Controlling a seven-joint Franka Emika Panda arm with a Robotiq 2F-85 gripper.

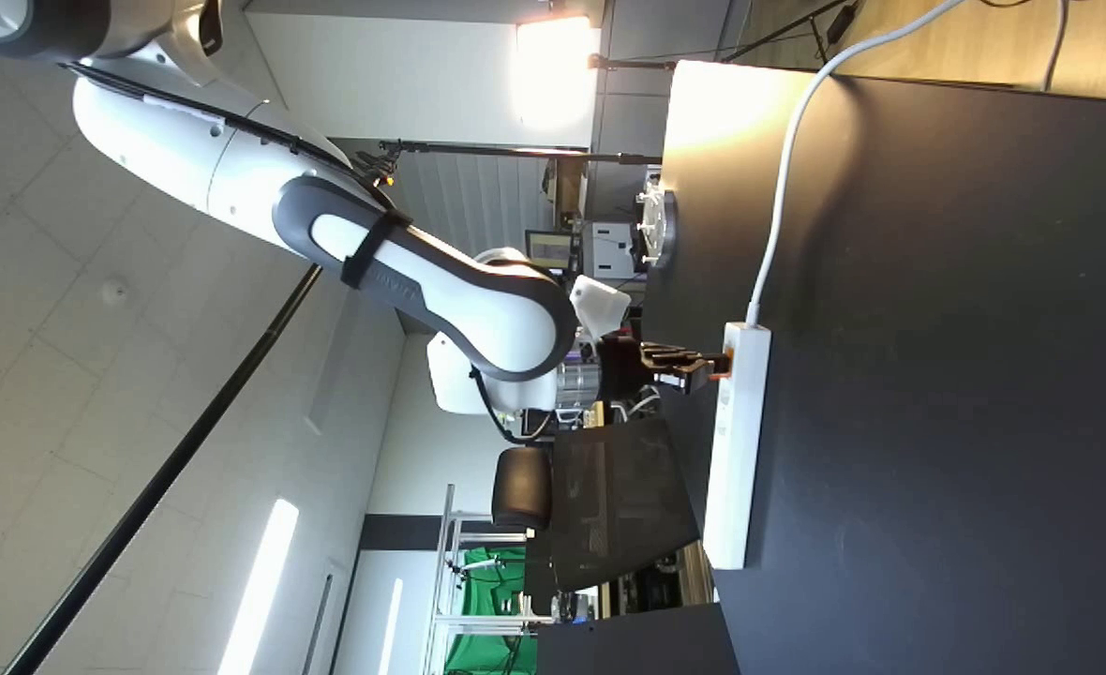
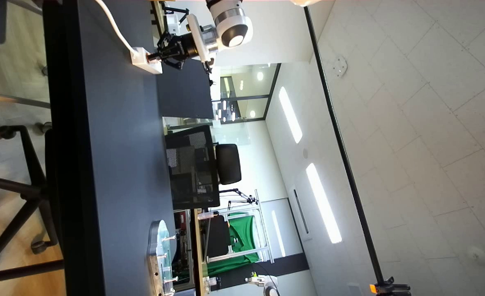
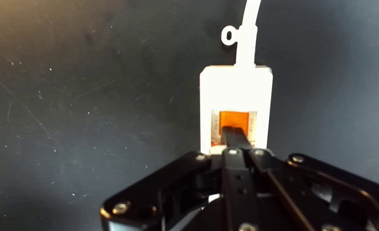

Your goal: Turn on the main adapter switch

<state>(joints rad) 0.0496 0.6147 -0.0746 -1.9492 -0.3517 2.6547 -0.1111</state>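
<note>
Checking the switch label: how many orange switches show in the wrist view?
1: the orange switch on the white power strip; the end effector partly covers it and may hide others.

Black end effector [image 2: 152, 57] touching white power strip [image 2: 142, 61] near ten o'clock, cable [image 2: 112, 23] toward eleven, dark tabletop [image 2: 123, 144], green cloth [image 2: 245, 230] at six

In an exterior view, the arm [image 1: 328, 234] at upper left has rounded white casings [image 1: 501, 323] with dark grey trim [image 1: 292, 211], a black cable [image 1: 225, 117] and a black strap [image 1: 373, 249]. At the bottom of the wrist view, the end effector [image 3: 236, 136] shows angular black links [image 3: 170, 178] and shiny screws [image 3: 121, 208].
</note>
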